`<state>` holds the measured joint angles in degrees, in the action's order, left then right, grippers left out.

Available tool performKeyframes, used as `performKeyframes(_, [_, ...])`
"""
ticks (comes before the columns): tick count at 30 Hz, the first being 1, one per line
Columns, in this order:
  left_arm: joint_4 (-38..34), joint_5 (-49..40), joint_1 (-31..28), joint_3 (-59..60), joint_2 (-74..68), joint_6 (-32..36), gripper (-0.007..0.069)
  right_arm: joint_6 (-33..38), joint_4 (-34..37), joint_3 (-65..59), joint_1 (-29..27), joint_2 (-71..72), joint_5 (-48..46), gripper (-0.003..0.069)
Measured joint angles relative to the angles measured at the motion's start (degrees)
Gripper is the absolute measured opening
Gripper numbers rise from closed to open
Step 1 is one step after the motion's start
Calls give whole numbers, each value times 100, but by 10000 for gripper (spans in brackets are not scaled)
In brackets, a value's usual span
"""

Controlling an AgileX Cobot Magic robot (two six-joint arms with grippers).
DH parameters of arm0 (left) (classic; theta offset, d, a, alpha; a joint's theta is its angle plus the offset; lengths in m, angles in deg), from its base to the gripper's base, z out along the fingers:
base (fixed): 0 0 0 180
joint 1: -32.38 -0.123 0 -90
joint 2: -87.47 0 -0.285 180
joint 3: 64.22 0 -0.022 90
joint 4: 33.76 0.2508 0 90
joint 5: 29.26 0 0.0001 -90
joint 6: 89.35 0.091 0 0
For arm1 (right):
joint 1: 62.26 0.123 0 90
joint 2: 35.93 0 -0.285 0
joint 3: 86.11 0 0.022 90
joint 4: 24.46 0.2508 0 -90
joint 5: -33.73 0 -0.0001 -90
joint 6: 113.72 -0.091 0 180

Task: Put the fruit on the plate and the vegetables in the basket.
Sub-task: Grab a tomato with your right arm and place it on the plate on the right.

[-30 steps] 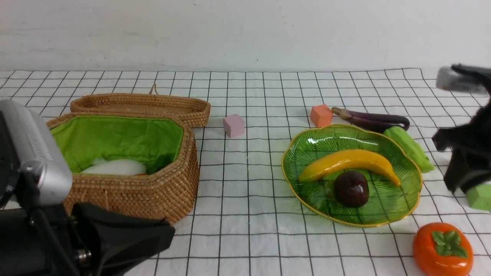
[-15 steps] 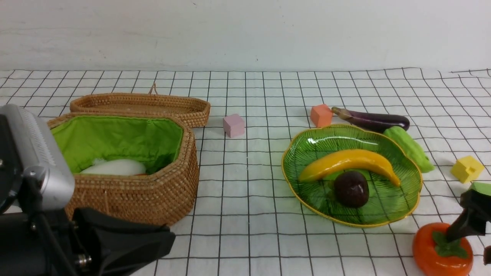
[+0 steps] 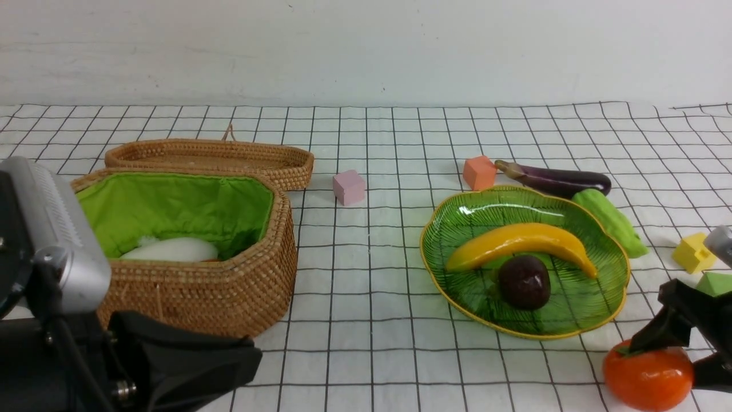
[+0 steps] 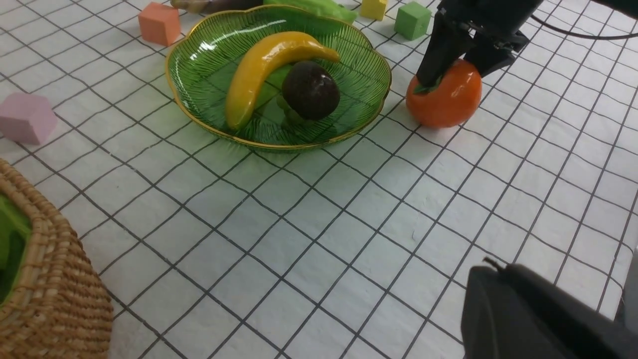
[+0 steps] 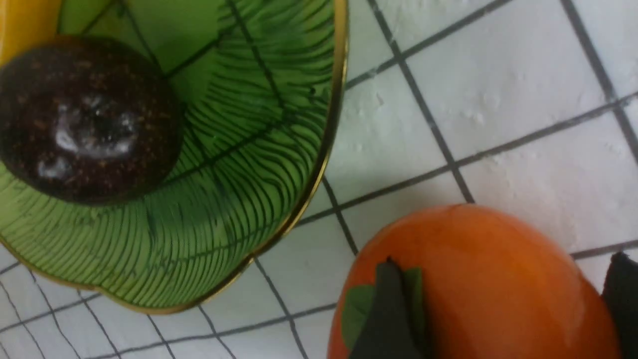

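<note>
The orange persimmon [image 3: 649, 377] lies tipped on the cloth at the front right, just outside the green plate [image 3: 572, 309]. My right gripper [image 3: 677, 357] is closing on the persimmon [image 5: 488, 279], one finger over its green leaves and the other against the far side. The banana [image 3: 520, 240] and the mangosteen [image 3: 523, 281] lie in the plate. Behind the plate lie the eggplant [image 3: 555, 178] and the cucumber [image 3: 611, 220]. The basket [image 3: 229, 286] at the left holds the white radish [image 3: 171, 250]. My left gripper [image 3: 249, 349] hangs shut and empty in front of the basket.
The flat wicker lid [image 3: 211, 157] lies behind the basket. A pink cube [image 3: 349, 187] sits mid-table and an orange cube [image 3: 478, 172] behind the plate. A yellow cube [image 3: 693, 252] and a green cube [image 3: 715, 283] sit at the right, near my right arm.
My right gripper came down from above the right edge onto the persimmon and is closing round it. The persimmon has tipped and shifted slightly left. The left arm stayed put.
</note>
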<state>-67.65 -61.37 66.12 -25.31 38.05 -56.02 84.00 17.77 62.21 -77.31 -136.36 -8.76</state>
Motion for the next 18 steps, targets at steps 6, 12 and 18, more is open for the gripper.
performKeyframes(6, [0,-65,0,0,0,0,-13,79,-19,8,0,-4,-234,496])
performKeyframes(12, [0,-109,0,0,0,0,-13,127,-208,199,0,-21,-349,496])
performKeyframes(18, [0,-115,0,0,0,0,-13,58,-638,799,0,-18,-905,496])
